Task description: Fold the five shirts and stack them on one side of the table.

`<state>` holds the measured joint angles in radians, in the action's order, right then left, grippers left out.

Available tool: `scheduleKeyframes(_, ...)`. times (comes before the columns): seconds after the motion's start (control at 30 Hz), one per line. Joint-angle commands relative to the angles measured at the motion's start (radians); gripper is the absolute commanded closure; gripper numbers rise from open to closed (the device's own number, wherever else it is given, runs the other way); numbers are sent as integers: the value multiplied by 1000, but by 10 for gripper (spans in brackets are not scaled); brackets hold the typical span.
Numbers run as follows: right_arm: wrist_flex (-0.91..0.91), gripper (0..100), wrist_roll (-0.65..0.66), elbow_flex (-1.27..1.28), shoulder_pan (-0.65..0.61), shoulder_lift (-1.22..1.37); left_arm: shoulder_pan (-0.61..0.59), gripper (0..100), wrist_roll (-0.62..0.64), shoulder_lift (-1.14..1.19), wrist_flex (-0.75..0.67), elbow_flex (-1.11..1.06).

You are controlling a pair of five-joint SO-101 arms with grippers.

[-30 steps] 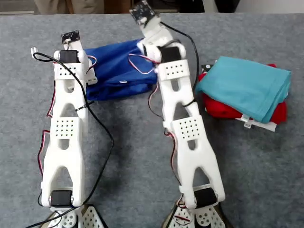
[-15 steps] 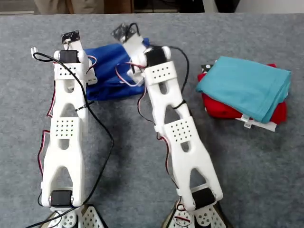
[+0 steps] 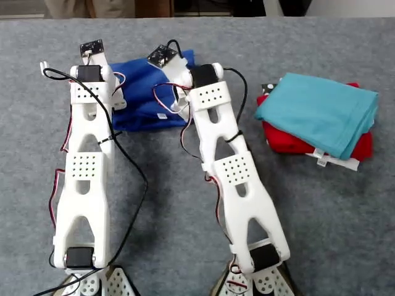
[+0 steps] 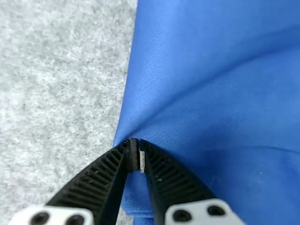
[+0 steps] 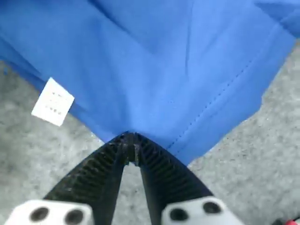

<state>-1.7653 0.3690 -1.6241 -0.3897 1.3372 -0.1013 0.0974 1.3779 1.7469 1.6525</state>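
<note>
A blue shirt [image 3: 143, 92] lies bunched at the far middle of the grey table, between the two arms' heads. My left gripper [image 4: 135, 154] is shut on the blue shirt's [image 4: 211, 84] edge, the cloth pinched between its black fingers. My right gripper [image 5: 130, 145] is shut on the blue shirt's [image 5: 154, 65] hem, near a white tag [image 5: 53, 101]. In the high view the left gripper [image 3: 114, 98] sits at the shirt's left side and the right gripper [image 3: 176, 92] over its right part.
At the right of the table a folded teal shirt [image 3: 321, 111] tops a stack with a red shirt [image 3: 287, 142] and a white one [image 3: 336, 161] beneath. Bare grey table [image 3: 339, 234] lies in front and to the right.
The right arm has come down onto the shirt's right part, carrying cloth with it; the shirt is now narrower. The left arm kept still.
</note>
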Motion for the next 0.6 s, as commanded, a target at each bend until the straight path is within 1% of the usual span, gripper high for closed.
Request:
scheduleKeyframes(0.0, -21, 995, 9, -38, 18, -10, -9, 971, -6, -4, 2, 21)
scheduleKeyframes(0.17, -23, 996, 15, 65, 31, 16, -12, 971, -6, -4, -18, 21)
scheduleKeyframes(0.4, -25, 996, 15, 91, 61, -30, -12, 971, -6, -10, -20, 21)
scheduleKeyframes(0.57, -23, 996, 21, 249, 44, -125, -9, 971, -6, -12, -20, 21)
